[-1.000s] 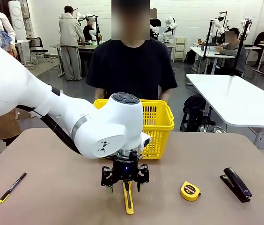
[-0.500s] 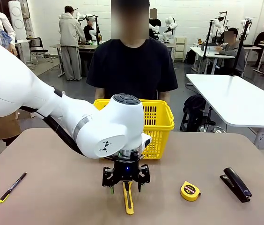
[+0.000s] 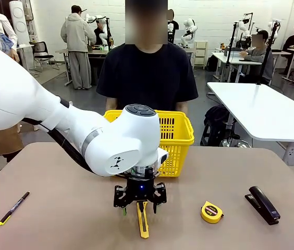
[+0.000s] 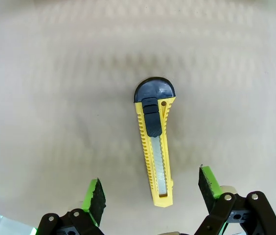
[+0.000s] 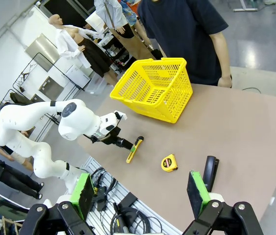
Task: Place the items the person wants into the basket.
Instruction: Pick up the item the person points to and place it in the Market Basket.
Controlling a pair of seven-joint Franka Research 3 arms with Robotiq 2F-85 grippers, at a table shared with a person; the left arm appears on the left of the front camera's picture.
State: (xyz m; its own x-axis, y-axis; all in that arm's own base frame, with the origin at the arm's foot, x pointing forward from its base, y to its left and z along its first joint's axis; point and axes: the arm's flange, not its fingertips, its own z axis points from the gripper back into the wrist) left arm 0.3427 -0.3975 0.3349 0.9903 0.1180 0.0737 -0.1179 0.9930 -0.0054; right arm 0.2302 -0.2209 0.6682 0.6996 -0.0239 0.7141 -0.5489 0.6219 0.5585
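knife (image 4: 155, 147), where is it?
– flat on the table (image 3: 58, 224), just on the robot's side of the basket (image 3: 181, 138), not yet lifted.
and the left gripper (image 3: 139, 211)?
– spread wide and empty, jaws either side of the knife; likely lined up across its narrow width to pinch it.
right gripper (image 5: 140, 193)?
– also spread, holding nothing, high and well back from the basket, probably parked out of the way. the basket sits right before the person (image 3: 147, 78), within their reach.
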